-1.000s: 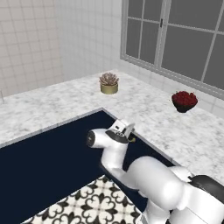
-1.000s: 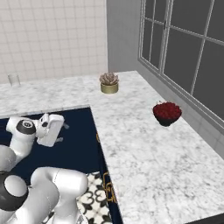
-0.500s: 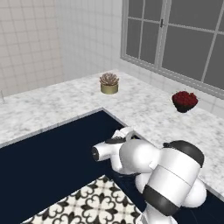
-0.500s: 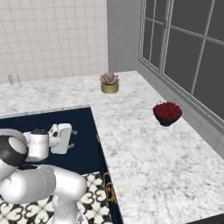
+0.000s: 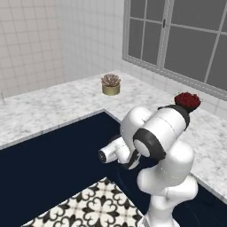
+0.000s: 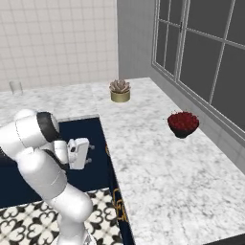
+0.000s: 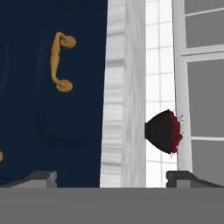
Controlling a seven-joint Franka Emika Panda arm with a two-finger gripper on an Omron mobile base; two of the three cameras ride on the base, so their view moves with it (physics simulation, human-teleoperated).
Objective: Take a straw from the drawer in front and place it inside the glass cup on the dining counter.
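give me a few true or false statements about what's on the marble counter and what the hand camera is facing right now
1. A succulent in a yellow pot stands on the marble counter near the tiled wall. True.
2. The dark bowl on the counter holds green apples. False: its contents are red.
3. The hand view faces a navy cabinet front with a brass handle. True.
4. A red straw is clamped in the gripper. False: nothing sits between the jaws, which stand apart.
5. The floor beneath the arm is plain white. False: it has black and white patterned tiles.
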